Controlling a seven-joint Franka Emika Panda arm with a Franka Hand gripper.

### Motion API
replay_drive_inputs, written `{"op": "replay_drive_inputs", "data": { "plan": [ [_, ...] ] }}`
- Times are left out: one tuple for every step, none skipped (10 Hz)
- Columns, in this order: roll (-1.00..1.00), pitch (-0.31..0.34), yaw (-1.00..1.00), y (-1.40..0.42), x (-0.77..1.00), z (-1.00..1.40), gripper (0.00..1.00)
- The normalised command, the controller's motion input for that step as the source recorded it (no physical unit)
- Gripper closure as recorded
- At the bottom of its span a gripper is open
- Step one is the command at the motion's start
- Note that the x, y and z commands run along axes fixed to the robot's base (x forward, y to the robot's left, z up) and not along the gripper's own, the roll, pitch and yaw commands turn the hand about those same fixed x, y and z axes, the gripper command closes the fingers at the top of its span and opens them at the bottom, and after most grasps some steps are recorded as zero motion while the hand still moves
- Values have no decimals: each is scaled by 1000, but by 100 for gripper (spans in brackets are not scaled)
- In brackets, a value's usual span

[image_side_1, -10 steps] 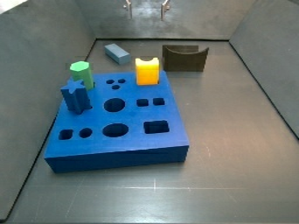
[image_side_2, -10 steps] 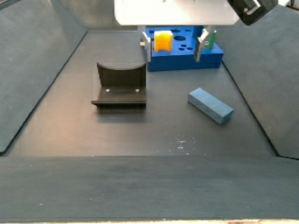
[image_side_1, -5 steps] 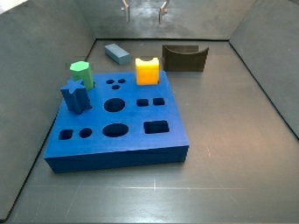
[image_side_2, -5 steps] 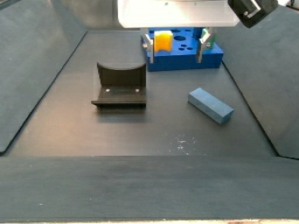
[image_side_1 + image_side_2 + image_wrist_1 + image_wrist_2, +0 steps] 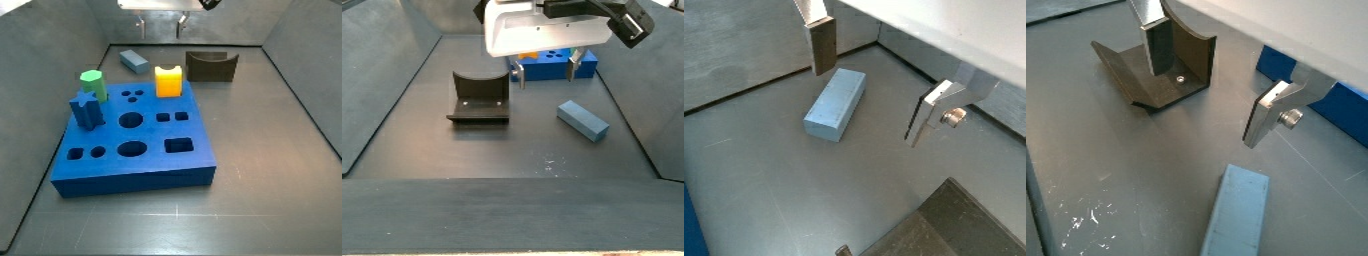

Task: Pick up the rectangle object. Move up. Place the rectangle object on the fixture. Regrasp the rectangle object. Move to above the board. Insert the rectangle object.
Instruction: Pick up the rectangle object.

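Three pegs in board [image 5: 134,140] | fixture [image 5: 478,97] empty | gripper [image 5: 871,88] open above rectangle object [image 5: 835,103]

We see the gripper [image 5: 543,71] has come down lower in the frame's upper middle, its open fingers [image 5: 572,68] now showing fully.

A dark grey floor [image 5: 254,200] fills the lower frame in both side views, scored by thin seam lines. Sloping grey walls [image 5: 40,60] rise at left and right. Pale scuffs [image 5: 549,162] mark the floor near centre.
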Motion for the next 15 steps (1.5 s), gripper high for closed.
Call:
{"op": "replay_drive_inputs", "data": {
  "plan": [
    [-71, 0, 77, 20, 0, -71, 0],
    [-217, -49, 414, 340, -480, -231, 0],
    [-146, -197, 117, 71, -383, -103, 0],
    [11, 0, 0, 0, -97, 0, 0],
    [29, -214, -80, -66, -637, -200, 0],
    [117, -194, -289, 0, -863, -243, 0],
    [54, 0, 0, 0, 0, 0, 0],
    [0, 0, 0, 11, 0, -34, 0],
    [0, -37, 0, 23, 0, -177, 0],
    [0, 0, 20, 0, 0, -166, 0],
    [0, 0, 11, 0, 31, -71, 0],
    [0, 0, 0, 0, 0, -34, 0],
    [0, 0, 214, 0, -249, -389, 0],
    [160, 54, 969, 0, -49, -411, 0],
    [297, 60, 1000, 0, 0, -469, 0]
  ]
}}
